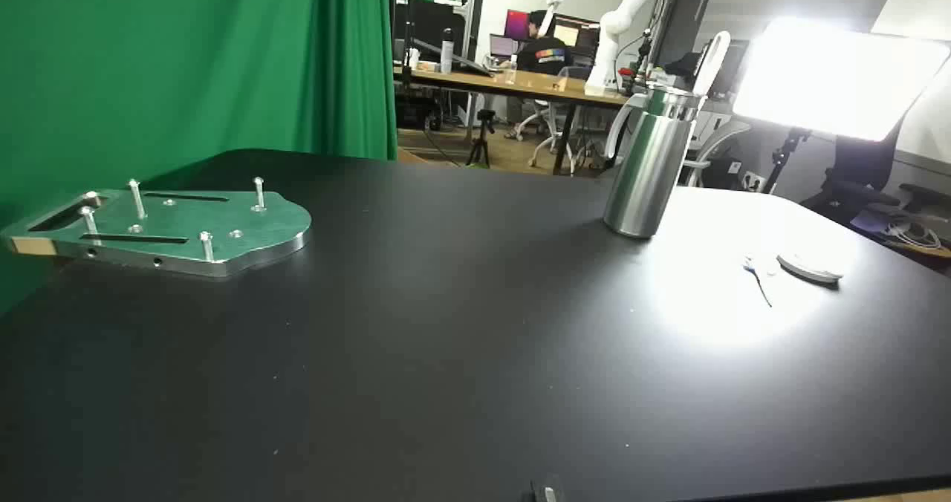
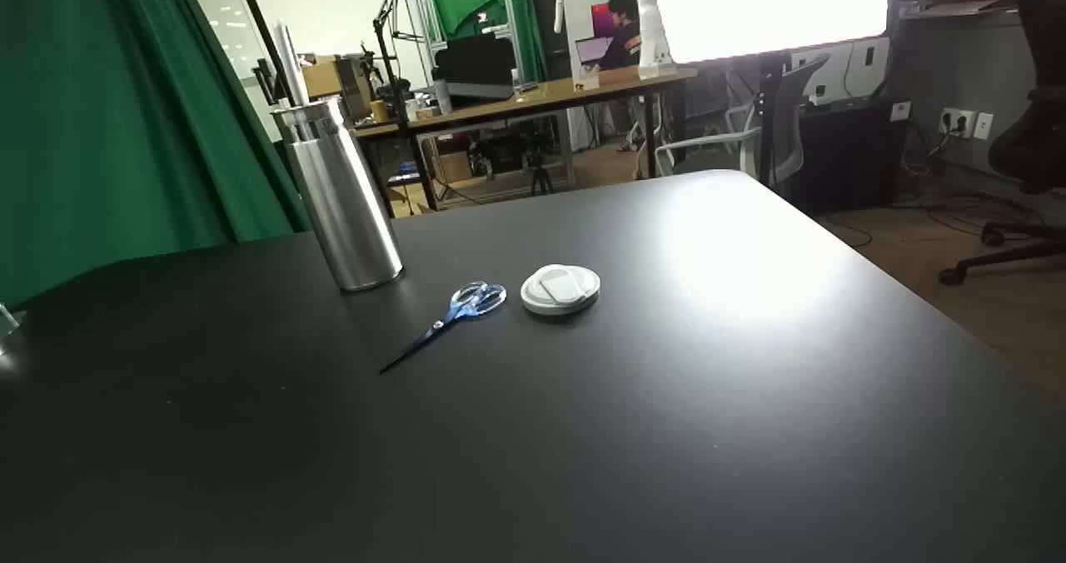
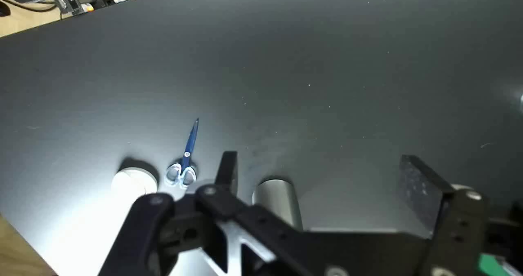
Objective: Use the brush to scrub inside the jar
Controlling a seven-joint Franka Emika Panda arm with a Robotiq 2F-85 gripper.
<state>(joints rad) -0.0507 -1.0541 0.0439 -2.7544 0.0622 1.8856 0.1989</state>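
Observation:
The jar (image 1: 650, 168) is a tall, shiny silver metal cylinder with a handle, standing upright on the black table in both exterior views (image 2: 346, 201). The brush (image 1: 712, 64) stands in the jar's mouth; only its slim pale-grey handle sticks out above the rim, also in an exterior view (image 2: 291, 65). The rest of it is hidden inside. My gripper (image 3: 320, 163) shows only in the wrist view, wide open and empty. The lower part of the jar (image 3: 276, 198) shows beyond it, between the fingers and nearer the left one; its top and the brush are hidden there.
Scissors (image 2: 450, 320) and a round white lid (image 2: 560, 290) lie near the jar, also in the wrist view (image 3: 186, 155). A metal plate with upright pegs (image 1: 197, 220) lies across the table by the green curtain (image 1: 223, 64). A bright lamp (image 1: 839, 79) stands beyond the table edge.

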